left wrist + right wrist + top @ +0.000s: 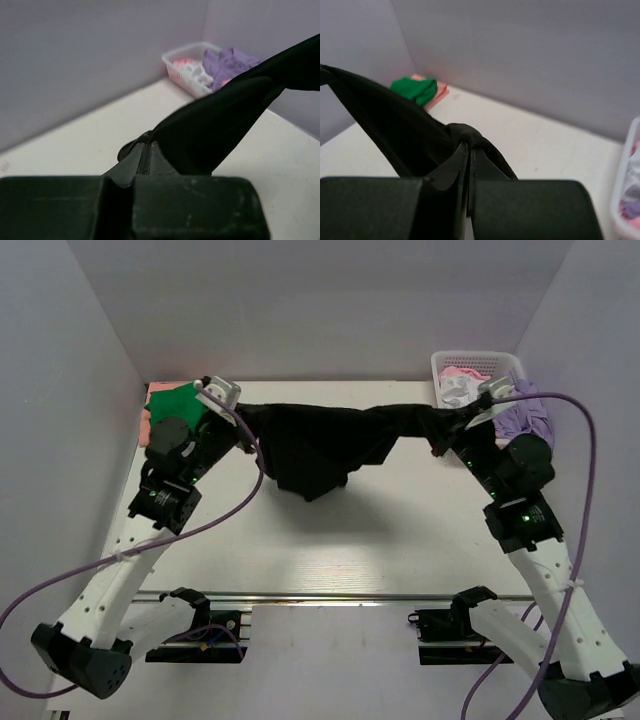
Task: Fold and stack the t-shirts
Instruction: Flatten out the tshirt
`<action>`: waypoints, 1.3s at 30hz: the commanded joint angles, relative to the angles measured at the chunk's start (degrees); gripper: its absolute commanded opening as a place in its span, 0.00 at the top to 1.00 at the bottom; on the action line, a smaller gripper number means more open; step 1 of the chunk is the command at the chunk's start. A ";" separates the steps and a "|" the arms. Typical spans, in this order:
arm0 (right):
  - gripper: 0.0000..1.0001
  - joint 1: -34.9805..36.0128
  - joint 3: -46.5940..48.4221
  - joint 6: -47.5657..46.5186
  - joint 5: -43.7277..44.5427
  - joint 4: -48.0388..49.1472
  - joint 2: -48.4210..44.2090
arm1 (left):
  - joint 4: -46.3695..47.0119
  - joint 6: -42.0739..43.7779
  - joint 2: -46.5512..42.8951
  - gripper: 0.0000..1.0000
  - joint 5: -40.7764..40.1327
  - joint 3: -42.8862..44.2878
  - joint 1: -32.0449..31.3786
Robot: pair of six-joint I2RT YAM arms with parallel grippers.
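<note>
A black t-shirt [325, 445] hangs stretched in the air between my two grippers, above the back of the table, its middle sagging down. My left gripper [240, 425] is shut on its left end; in the left wrist view the cloth [215, 125] runs off to the right from the closed jaws [145, 150]. My right gripper [445, 435] is shut on its right end; in the right wrist view the cloth [395, 125] runs off to the left from the closed jaws [470, 150]. A green t-shirt [185, 400] lies folded on a salmon-pink one [152, 410] at the back left.
A white lattice basket [480, 365] stands at the back right with lavender [525, 415], white and pink cloth in it; it also shows in the left wrist view [187, 67]. Grey walls close in the table at the back and both sides.
</note>
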 commanded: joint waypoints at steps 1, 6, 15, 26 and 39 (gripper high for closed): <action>1.00 0.03 6.45 -4.49 2.37 1.89 -2.93 | 1.37 5.76 -4.97 1.00 -1.44 6.44 -0.21; 1.00 0.03 15.34 -7.91 -1.12 0.32 -3.29 | -0.57 8.93 -7.78 1.00 -0.22 13.31 -0.21; 1.00 0.03 26.87 -13.63 1.39 -2.68 -5.31 | -5.92 12.80 -11.91 1.00 2.44 24.65 1.11; 1.00 -0.06 21.43 -12.23 13.85 0.40 0.65 | -4.18 12.36 -5.43 1.00 -8.55 19.22 1.11; 0.27 -1.55 5.91 1.56 23.29 -2.10 34.79 | -12.68 -2.13 34.64 0.00 -30.96 16.89 1.64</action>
